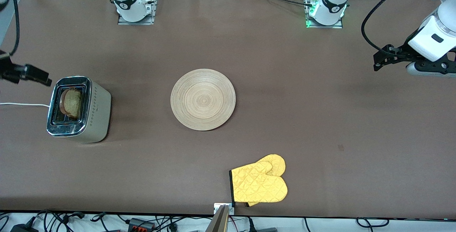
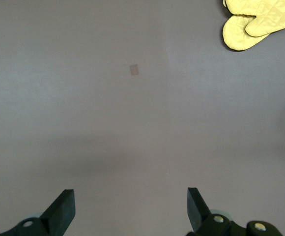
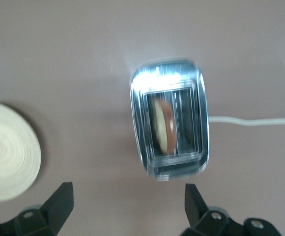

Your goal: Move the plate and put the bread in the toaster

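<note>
The toaster stands toward the right arm's end of the table, and its chrome top also shows in the right wrist view. The bread stands upright in one of its slots, seen from above as a brown slice. The wooden plate lies bare at the table's middle; its rim shows in the right wrist view. My right gripper hovers open beside the toaster, its fingers wide apart and holding nothing. My left gripper hangs open over bare table at the left arm's end.
A pair of yellow oven mitts lies near the table's front edge, nearer to the camera than the plate, also seen as mitts in the left wrist view. The toaster's white cord runs off toward the table's end.
</note>
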